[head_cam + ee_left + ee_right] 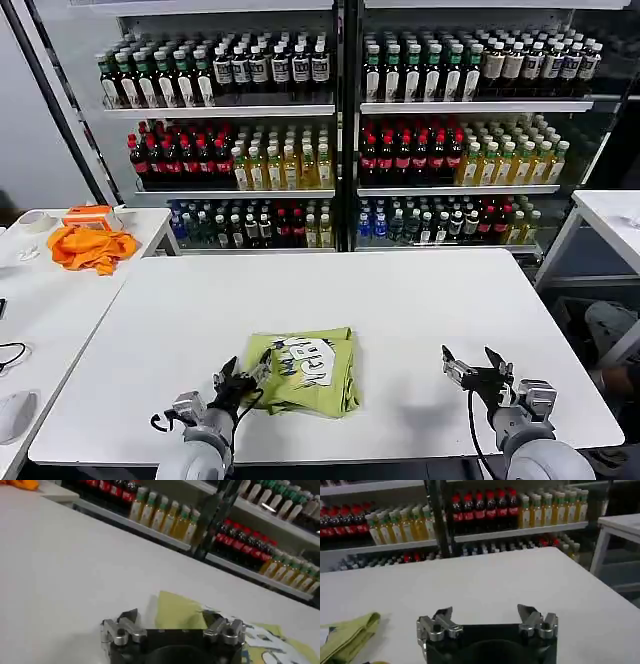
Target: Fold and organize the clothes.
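Two tools are in play on this rig, and both sit low at the near edge of the white tabletop. Going left to right in the head view: off on a side table at the far left there's a bright orange cloth bunched up in a heap, right beside an orange box.

Next comes the left tool, and its fingers are spread wide with nothing between them. It sits right at the near left corner of the lime-green T-shirt, close enough that the fingertips look like they're just about touching the fabric edge, though it's hard to say for sure. The left wrist view backs that up: the left tool has its two fingers well apart, and the T-shirt lies flat on the tabletop just past them.

That T-shirt is folded into a compact, roughly square bundle, lying near the front of the tabletop, a bit left of centre, with the white printed graphic facing up.

Further right, well apart from the shirt, is the right tool, also opened wide and holding nothing, over bare tabletop. In the right wrist view the right tool shows the same spread fingers, with a bit of the green T-shirt off to one side.

Behind the tabletop runs a shelf unit packed with rows of bottles.
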`<act>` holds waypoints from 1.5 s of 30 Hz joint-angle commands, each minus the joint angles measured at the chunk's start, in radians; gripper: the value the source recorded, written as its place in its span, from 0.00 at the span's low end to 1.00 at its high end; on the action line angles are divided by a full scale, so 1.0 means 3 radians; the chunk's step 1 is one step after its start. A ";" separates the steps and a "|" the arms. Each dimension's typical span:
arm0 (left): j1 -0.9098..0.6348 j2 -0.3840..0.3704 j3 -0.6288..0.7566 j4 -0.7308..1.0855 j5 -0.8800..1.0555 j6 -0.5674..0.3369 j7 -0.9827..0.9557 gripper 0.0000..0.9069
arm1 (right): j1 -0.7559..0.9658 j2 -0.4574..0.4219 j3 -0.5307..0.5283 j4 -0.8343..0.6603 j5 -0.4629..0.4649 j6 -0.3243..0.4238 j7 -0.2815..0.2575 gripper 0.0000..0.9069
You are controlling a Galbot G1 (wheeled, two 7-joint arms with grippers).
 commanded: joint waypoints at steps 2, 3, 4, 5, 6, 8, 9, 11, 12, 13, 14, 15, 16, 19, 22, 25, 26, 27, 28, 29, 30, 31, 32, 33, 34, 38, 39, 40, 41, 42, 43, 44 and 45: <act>-0.0064 -0.0017 -0.0069 0.0128 -0.0993 0.0308 0.0055 0.02 | -0.0031 -0.0001 0.0036 0.0014 0.0006 0.0000 -0.0002 1.00; -0.0047 -0.0021 -0.0065 0.0113 -0.1037 0.0320 0.0070 0.02 | -0.0030 -0.0002 0.0037 0.0012 0.0006 0.0000 -0.0002 1.00; -0.0025 -0.0030 -0.0059 0.0104 -0.1053 0.0326 0.0083 0.02 | -0.0028 -0.0001 0.0036 0.0010 0.0006 0.0000 -0.0001 1.00; -0.0015 -0.0039 -0.0050 0.0100 -0.1065 0.0328 0.0094 0.02 | -0.0025 -0.0002 0.0032 0.0010 0.0006 0.0000 -0.0001 1.00; -0.0012 -0.0051 -0.0044 0.0101 -0.1076 0.0331 0.0098 0.02 | -0.0022 0.0000 0.0028 0.0011 0.0006 0.0000 0.0002 1.00; -0.0024 -0.0079 -0.0036 0.0117 -0.1100 0.0333 0.0111 0.02 | -0.0020 0.0003 0.0019 0.0022 0.0006 -0.0002 0.0004 1.00; -0.0041 -0.0092 -0.0037 0.0128 -0.1123 0.0334 0.0109 0.02 | -0.0022 0.0003 0.0016 0.0028 0.0007 -0.0004 0.0004 1.00; -0.0076 -0.0115 -0.0050 0.0154 -0.1183 0.0334 0.0094 0.02 | -0.0023 0.0002 0.0014 0.0033 0.0007 -0.0006 0.0006 1.00; -0.0095 -0.0124 -0.0061 0.0169 -0.1230 0.0333 0.0084 0.02 | -0.0025 0.0000 0.0015 0.0031 0.0007 -0.0006 0.0007 1.00; -0.0109 -0.0129 -0.0077 0.0182 -0.1286 0.0331 0.0076 0.02 | -0.0025 0.0000 0.0015 0.0029 0.0006 -0.0006 0.0008 1.00; -0.0117 -0.0132 -0.0096 0.0190 -0.1345 0.0330 0.0074 0.02 | -0.0028 0.0000 0.0016 0.0028 0.0006 -0.0005 0.0009 1.00; -0.0122 -0.0135 -0.0113 0.0192 -0.1396 0.0328 0.0073 0.02 | -0.0029 0.0000 0.0017 0.0027 0.0007 -0.0004 0.0008 1.00; -0.0123 -0.0138 -0.0134 0.0190 -0.1442 0.0323 0.0073 0.02 | -0.0031 -0.0001 0.0019 0.0027 0.0007 -0.0004 0.0008 1.00; -0.0111 -0.0154 -0.0178 0.0169 -0.1553 0.0287 0.0067 0.02 | -0.0019 -0.0003 0.0021 0.0021 0.0010 -0.0004 0.0009 1.00; -0.0093 -0.0183 -0.0252 0.0047 -0.1724 0.0260 0.0060 0.02 | -0.0001 -0.0014 0.0022 0.0028 0.0016 -0.0005 0.0016 1.00; -0.0075 -0.0200 -0.0427 -0.0112 -0.1878 0.0253 0.0034 0.02 | 0.0004 -0.0032 0.0023 0.0070 0.0041 -0.0019 0.0027 1.00; -0.0062 -0.0197 -0.0464 -0.0142 -0.1914 0.0253 0.0024 0.02 | 0.0005 -0.0038 0.0022 0.0074 0.0044 -0.0024 0.0027 1.00; -0.0038 -0.0189 -0.0546 -0.0212 -0.1958 0.0255 0.0004 0.02 | 0.0004 -0.0045 0.0022 0.0080 0.0049 -0.0025 0.0029 1.00; 0.0003 -0.0166 -0.0650 -0.0262 -0.2014 0.0256 -0.0011 0.02 | 0.0001 -0.0050 0.0025 0.0081 0.0053 -0.0025 0.0029 1.00; 0.0029 -0.0143 -0.0704 -0.0352 -0.2036 0.0253 -0.0015 0.02 | 0.0000 -0.0053 0.0027 0.0081 0.0056 -0.0025 0.0029 1.00; 0.0073 -0.0108 -0.0801 -0.0446 -0.2026 0.0243 -0.0016 0.02 | 0.0001 -0.0056 0.0033 0.0082 0.0059 -0.0022 0.0027 1.00; 0.0110 -0.0049 -0.0929 -0.0552 -0.1976 0.0218 0.0006 0.02 | 0.0004 -0.0058 0.0044 0.0086 0.0072 -0.0020 0.0026 1.00; 0.0148 -0.0027 -0.1004 -0.0627 -0.1924 0.0217 0.0019 0.02 | 0.0007 -0.0058 0.0051 0.0088 0.0080 -0.0020 0.0028 1.00; 0.0174 0.0051 -0.1149 -0.0722 -0.1908 0.0220 0.0031 0.02 | 0.0014 -0.0056 0.0057 0.0090 0.0097 -0.0020 0.0032 1.00; 0.0192 0.0147 -0.1382 -0.0833 -0.1904 0.0237 0.0039 0.02 | 0.0024 -0.0056 0.0057 0.0091 0.0114 -0.0020 0.0034 1.00; 0.0212 0.0627 -0.1972 -0.0968 -0.1839 0.0294 0.0093 0.02 | 0.0070 -0.0048 0.0031 0.0084 0.0137 -0.0018 0.0031 1.00; 0.0217 0.0765 -0.2121 -0.0975 -0.1821 0.0309 0.0121 0.02 | 0.0079 -0.0046 0.0024 0.0082 0.0140 -0.0017 0.0032 1.00; 0.0219 0.0962 -0.2287 -0.0964 -0.1760 0.0336 0.0157 0.02 | 0.0111 -0.0038 0.0012 0.0074 0.0149 -0.0015 0.0032 1.00; 0.0216 0.1041 -0.2367 -0.0956 -0.1731 0.0355 0.0166 0.02 | 0.0121 -0.0036 0.0004 0.0071 0.0150 -0.0014 0.0031 1.00; 0.0215 0.1180 -0.2461 -0.0942 -0.1704 0.0366 0.0176 0.02 | 0.0139 -0.0033 -0.0003 0.0066 0.0154 -0.0014 0.0030 1.00; 0.0209 0.1321 -0.2550 -0.0940 -0.1645 0.0388 0.0187 0.02 | 0.0156 -0.0031 -0.0018 0.0059 0.0155 -0.0011 0.0028 1.00; 0.0209 0.1368 -0.2545 -0.0953 -0.1493 0.0387 0.0186 0.02 | 0.0164 -0.0029 -0.0025 0.0054 0.0155 -0.0009 0.0027 1.00; 0.0212 0.1394 -0.2486 -0.0974 -0.1408 0.0376 0.0187 0.02 | 0.0169 -0.0026 -0.0034 0.0046 0.0152 -0.0006 0.0026 1.00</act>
